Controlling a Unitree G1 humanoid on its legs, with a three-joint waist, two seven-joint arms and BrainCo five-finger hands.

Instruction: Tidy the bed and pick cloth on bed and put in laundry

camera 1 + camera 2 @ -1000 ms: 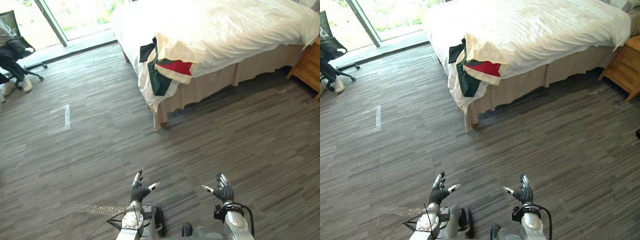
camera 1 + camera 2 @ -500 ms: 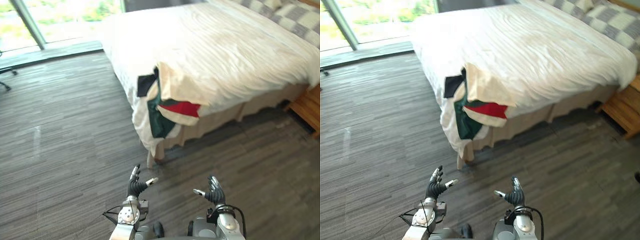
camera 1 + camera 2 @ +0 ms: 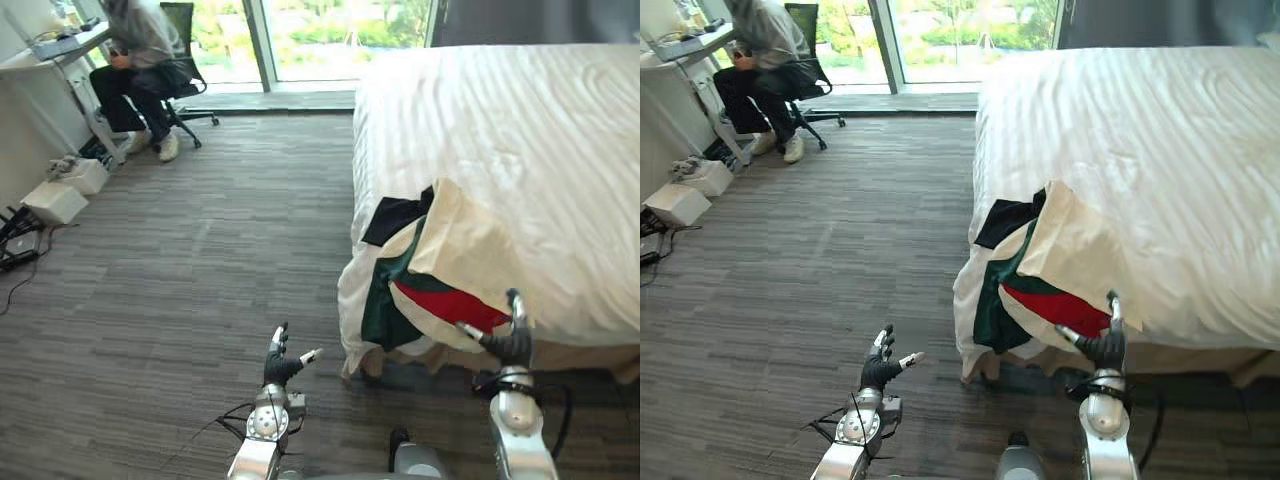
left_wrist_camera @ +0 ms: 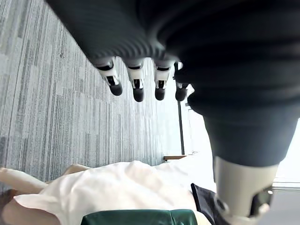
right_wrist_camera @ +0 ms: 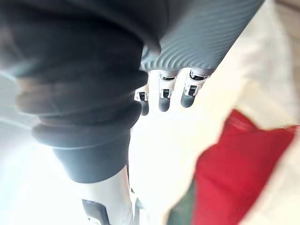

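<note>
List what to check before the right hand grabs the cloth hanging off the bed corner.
1. The cloth hangs over the near corner of the bed, nothing on top of it: ok.
2. The right hand is open, fingers straight, close in front of the red patch: ok.
3. The right hand touches the cloth: cannot tell.
4. The left hand is open and empty, over the floor beside the bed: ok.
5. The person sits at the far desk, well away from both arms: ok.
</note>
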